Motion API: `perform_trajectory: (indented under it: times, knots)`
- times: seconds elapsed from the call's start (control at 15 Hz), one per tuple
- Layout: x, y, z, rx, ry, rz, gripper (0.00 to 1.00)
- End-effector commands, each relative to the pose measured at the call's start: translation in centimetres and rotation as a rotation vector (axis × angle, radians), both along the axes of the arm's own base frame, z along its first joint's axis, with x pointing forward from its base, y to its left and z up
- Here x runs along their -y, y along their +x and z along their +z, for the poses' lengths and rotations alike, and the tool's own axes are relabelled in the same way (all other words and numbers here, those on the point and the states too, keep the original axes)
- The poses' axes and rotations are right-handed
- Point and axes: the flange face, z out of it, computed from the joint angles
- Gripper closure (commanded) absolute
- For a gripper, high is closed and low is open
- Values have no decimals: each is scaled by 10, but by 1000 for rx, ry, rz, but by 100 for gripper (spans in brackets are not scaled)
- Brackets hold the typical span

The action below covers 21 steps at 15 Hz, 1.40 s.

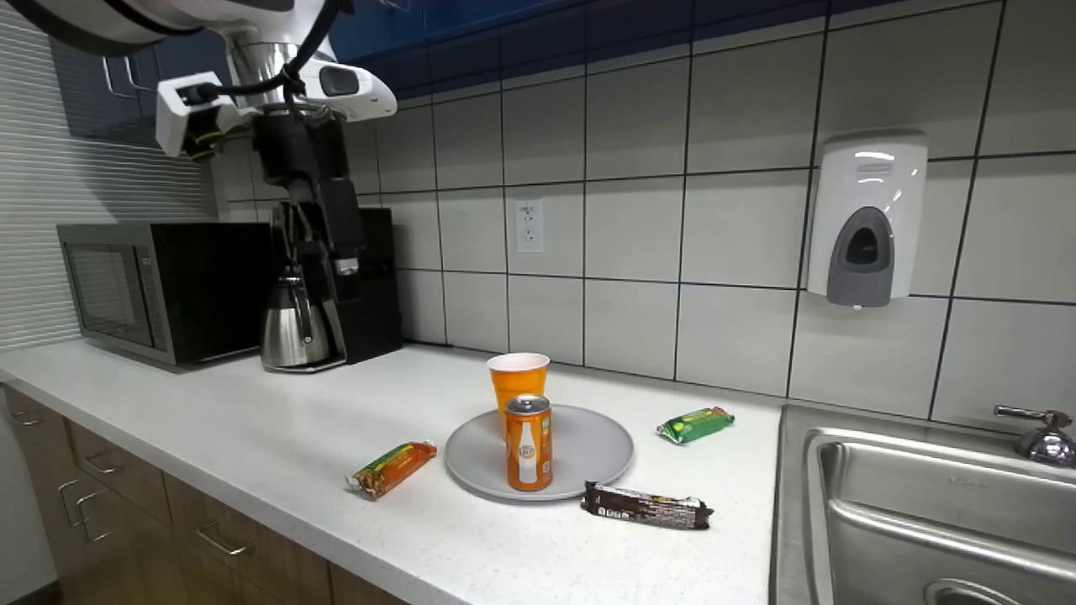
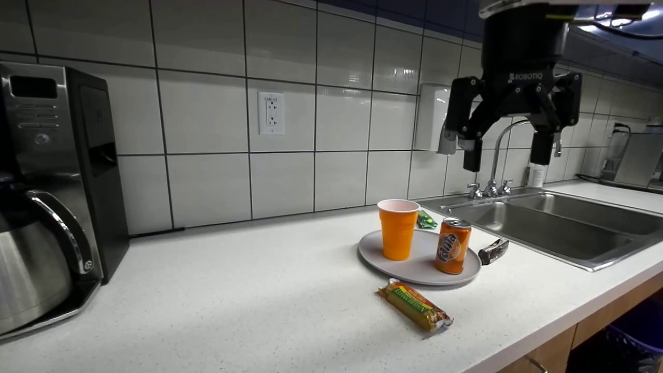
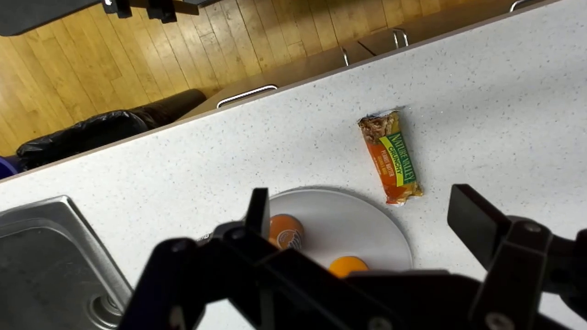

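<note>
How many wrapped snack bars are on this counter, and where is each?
3: the orange-and-green bar beside the gray plate, the brown bar between plate and sink, and the green bar nearer the tiled wall. Others hidden behind objects can't be ruled out.

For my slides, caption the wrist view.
Open fingers above the counter; granola bar beside plate with can and cup.

In an exterior view, the black two-fingered end effector point(image 2: 507, 155), its jaws spread wide, hangs above the white speckled bench point(image 2: 233, 305). There a tall orange plastic cup point(image 2: 397, 230) and an orange metal Fanta can point(image 2: 453, 246) stand upright and apart on a round grey plate point(image 2: 420, 256); near its edge lie a gold, red and green wrapped bar point(image 2: 414, 305), a dark brown wrapped bar point(image 2: 493, 252) and a green wrapped packet point(image 2: 427, 219). A black-and-steel coffee maker point(image 2: 96, 150) stands well apart.
</note>
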Motion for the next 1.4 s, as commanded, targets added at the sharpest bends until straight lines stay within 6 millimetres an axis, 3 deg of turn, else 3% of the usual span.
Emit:
perform_trajectory:
  times: [0.0,1.33]
  knots:
    - [16,4,-3,22,2,4,0]
    - [49,61,-62,100,47,-45,0]
